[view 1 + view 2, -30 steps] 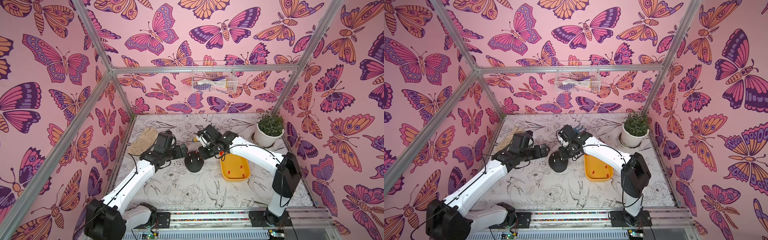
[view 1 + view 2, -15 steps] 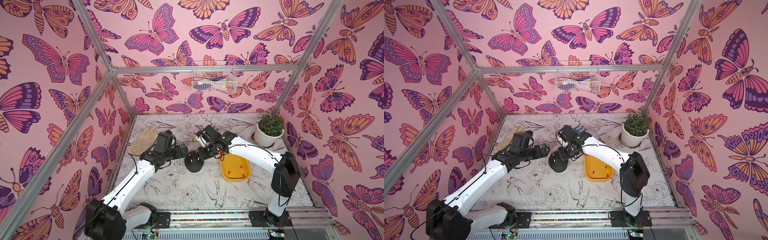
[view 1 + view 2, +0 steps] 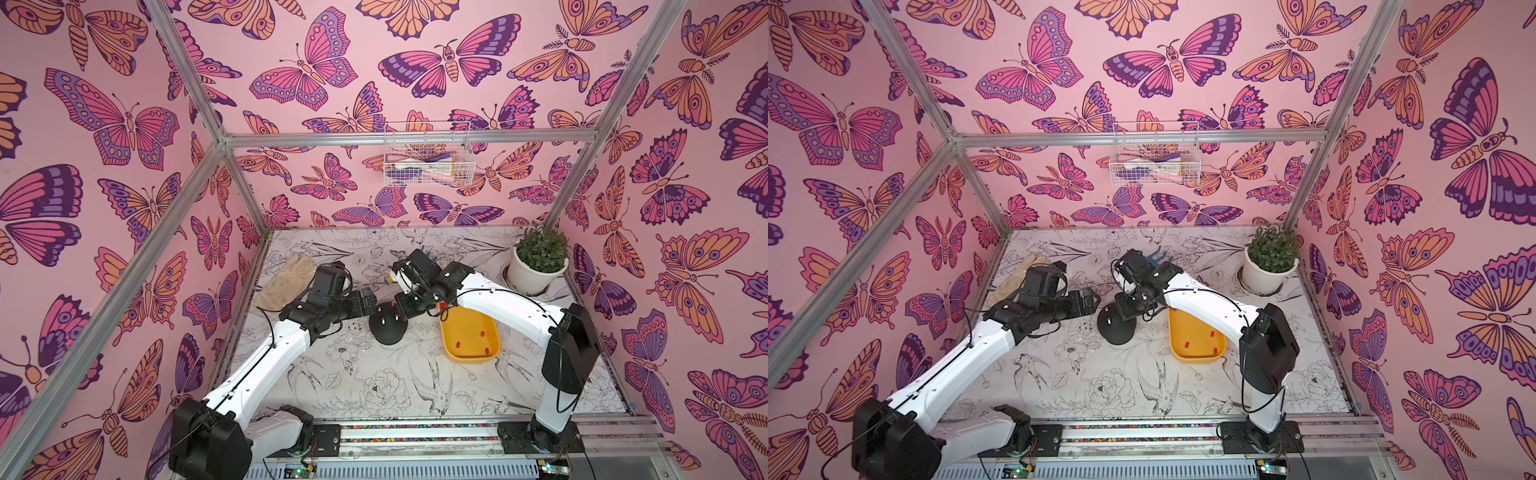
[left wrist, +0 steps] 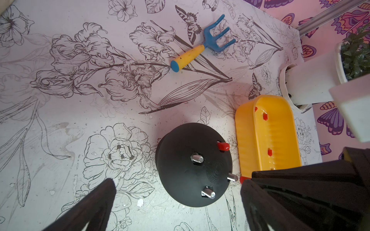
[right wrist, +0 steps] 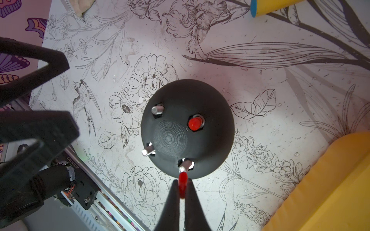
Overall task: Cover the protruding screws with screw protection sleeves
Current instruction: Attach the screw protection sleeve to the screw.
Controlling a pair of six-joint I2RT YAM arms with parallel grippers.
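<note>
A black dome point(image 5: 187, 128) stands on the mat beside the yellow tray point(image 3: 469, 340). One of its protruding screws wears a red sleeve point(image 5: 195, 123); three bare screws point(image 5: 157, 109) point(image 5: 147, 151) point(image 5: 185, 167) stick out. My right gripper point(image 5: 182, 182) is shut on a red screw protection sleeve point(image 5: 182, 185), whose end touches the tip of the nearest bare screw. My left gripper point(image 4: 177, 181) hangs open just left of the dome point(image 3: 388, 328), holding nothing. Loose red sleeves point(image 4: 265, 116) lie in the tray.
A beige glove point(image 3: 286, 282) lies at the back left. A white pot with a green plant point(image 3: 536, 266) stands at the back right. A blue and yellow toy rake point(image 4: 202, 46) lies behind the dome. A wire basket point(image 3: 426, 160) hangs on the back wall.
My right gripper has edged slightly toward the dome with the sleeve. The left arm has not moved.
</note>
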